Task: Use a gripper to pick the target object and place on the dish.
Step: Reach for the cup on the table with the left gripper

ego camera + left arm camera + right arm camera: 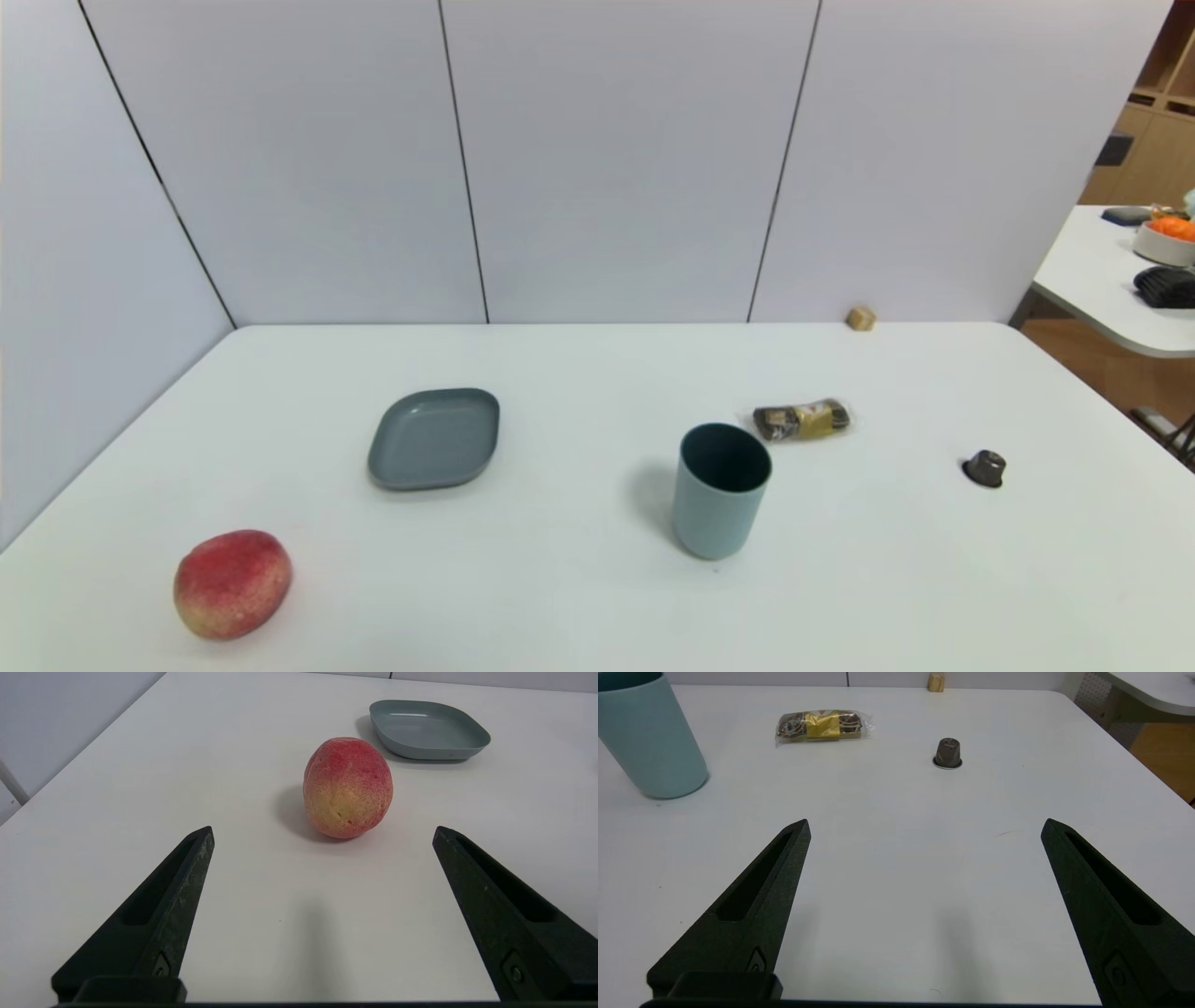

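Left gripper (pixel 323 833) wide, over near left table (pixel 579 597); peach (pixel 232 584) near left, dish (pixel 435 439) farther, left. Cup (pixel 717 495) right of dish, upright, mouth up, long axis vertical; pale blue-grey, teal inside. Wrapped snack (pixel 801 420) just beyond, right; dark capsule (pixel 985 469) farther right. Right gripper (pixel 926 826) wide, near right.

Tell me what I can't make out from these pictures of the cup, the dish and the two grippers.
- Inside bottom of the cup: head view, hidden by its near wall and deep shade; right wrist view, hidden by the near wall.
- Underside of the dish: hidden by the dish itself in both views showing it.
- Wrists of the left gripper and right gripper: outside every view.
- Print on the wrapped snack: right wrist view, too small.
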### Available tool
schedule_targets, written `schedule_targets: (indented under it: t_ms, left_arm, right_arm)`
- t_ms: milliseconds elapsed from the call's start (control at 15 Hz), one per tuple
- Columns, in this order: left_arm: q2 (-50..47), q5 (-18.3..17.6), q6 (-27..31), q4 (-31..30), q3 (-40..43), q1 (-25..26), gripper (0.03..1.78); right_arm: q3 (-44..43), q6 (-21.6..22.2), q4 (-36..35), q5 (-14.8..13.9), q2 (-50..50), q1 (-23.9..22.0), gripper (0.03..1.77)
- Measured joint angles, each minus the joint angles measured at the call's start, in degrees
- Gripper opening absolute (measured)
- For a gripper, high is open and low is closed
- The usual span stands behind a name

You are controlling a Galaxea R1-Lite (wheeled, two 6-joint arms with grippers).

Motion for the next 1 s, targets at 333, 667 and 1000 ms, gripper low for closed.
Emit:
schedule_targets:
  t_ms: [333, 667, 1000]
  left_arm:
    - [0.0, -0.04, -0.02, 0.02, 0.0, 0.0, 1.69]
    - [0.0, -0.02, -0.09, 0.0, 0.0, 0.0, 1.69]
    - [0.57, 0.02, -0.13, 0.23, 0.0, 0.0, 1.69]
  right_arm:
    - [0.0, 0.0, -0.02, 0.0, 0.0, 0.0, 1.71]
    - [0.0, 0.02, -0.02, -0.02, 0.0, 0.0, 1.71]
    - [0.0, 0.0, -0.02, 0.0, 0.0, 0.0, 1.71]
